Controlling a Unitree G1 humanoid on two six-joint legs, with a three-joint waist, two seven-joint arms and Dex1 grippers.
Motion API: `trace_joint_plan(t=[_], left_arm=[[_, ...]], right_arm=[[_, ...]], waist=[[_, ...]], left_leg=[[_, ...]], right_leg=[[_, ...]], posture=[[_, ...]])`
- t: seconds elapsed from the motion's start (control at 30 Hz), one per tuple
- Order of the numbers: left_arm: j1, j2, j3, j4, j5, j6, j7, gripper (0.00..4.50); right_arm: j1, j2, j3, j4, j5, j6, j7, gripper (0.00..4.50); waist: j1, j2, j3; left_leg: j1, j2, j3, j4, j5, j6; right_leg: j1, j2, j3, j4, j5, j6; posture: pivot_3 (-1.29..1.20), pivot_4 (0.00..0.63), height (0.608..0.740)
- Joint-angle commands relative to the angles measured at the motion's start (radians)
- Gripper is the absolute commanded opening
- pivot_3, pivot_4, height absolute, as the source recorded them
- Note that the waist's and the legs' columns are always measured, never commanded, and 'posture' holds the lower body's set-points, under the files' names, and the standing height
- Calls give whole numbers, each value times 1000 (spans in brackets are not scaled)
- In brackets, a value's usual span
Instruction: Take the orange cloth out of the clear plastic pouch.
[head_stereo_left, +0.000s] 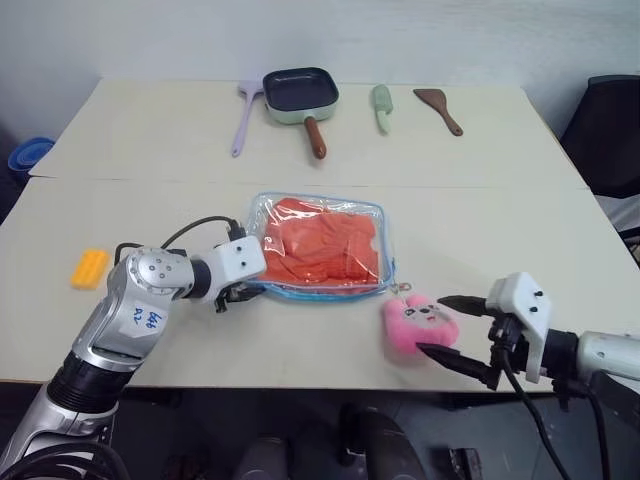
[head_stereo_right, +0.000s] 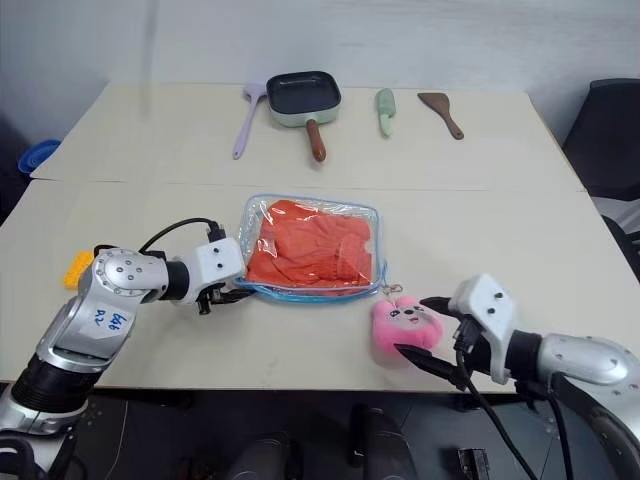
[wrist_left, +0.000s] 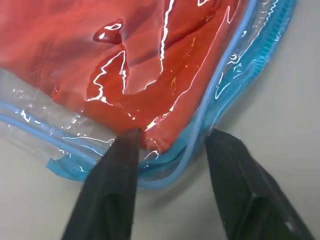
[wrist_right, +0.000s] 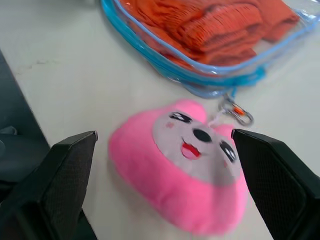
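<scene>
- The pouch lies flat at table centre, with the cloth fully inside it; extraction has not begun.
- The left gripper is at the pouch's 8 o'clock corner. Its fingers are parted and straddle the blue-edged corner without clamping it.
- The right gripper is spread wide and holds nothing. It faces the pink toy, which lies at 4 o'clock from the pouch, clipped near the zipper pull.
- Step in hand, as judged: securing the pouch before opening it.
- The next move calls for the left gripper to pin the corner and the right to take the toy, then run the zipper open.
</scene>
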Motion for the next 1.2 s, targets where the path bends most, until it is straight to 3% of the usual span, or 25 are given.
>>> trace_joint_plan(t=[0.03, 0.2, 0.37, 0.47, 0.83, 1.03, 1.2], left_arm=[[-14, 3, 95, -63, -112, 104, -25, 3286], [15, 43, 265, -124, -336, 181, -125, 3286], [52, 100, 348, -143, -496, 127, -217, 3286], [39, 113, 300, -106, -476, 73, -180, 3319], [-24, 103, 236, -44, -512, 25, -116, 3319], [-79, 82, 157, 1, -508, -18, -124, 3319], [-111, 44, 69, 35, -486, -76, -134, 3319]], right_arm=[[-2, 125, -105, 29, 125, 63, -160, 4500], [32, 308, -124, 53, 313, 114, -332, 4500], [52, 347, -40, 58, 336, 121, -355, 4500], [64, 298, 31, 33, 313, 116, -276, 3902], [15, 108, 213, 19, 258, 104, -29, 178], [-185, 139, 441, 156, 96, 94, -14, 29], [-283, 199, 501, 231, 75, 116, -28, 29]], waist=[[-4, 0, 0], [-6, 1, 0], [-6, 1, 0], [-5, 2, 0], [-7, 2, 0], [-7, 1, -1], [-8, 0, -1]], left_leg=[[0, 0, 0, 0, 0, 0], [1, 1, 0, 0, 1, -2], [2, 1, 1, 0, 1, -4], [3, 1, 1, 0, 1, -5], [3, 1, 1, 0, 1, -5], [3, 1, 1, 0, 1, -5], [3, 1, 1, 0, 1, -6]], right_leg=[[0, 0, 0, 0, 0, 0], [-1, 0, 0, 5, -1, -3], [-1, 0, 1, 5, -3, -4], [0, 0, 1, 5, -3, -4], [-1, 2, 1, 4, -3, -4], [-1, 2, 1, 4, -3, -4], [-1, 2, 1, 4, -3, -4]], posture=[[0, 150, 740], [0, 150, 740], [0, 150, 740], [0, 150, 740], [0, 150, 740], [0, 150, 740], [0, 150, 740]])
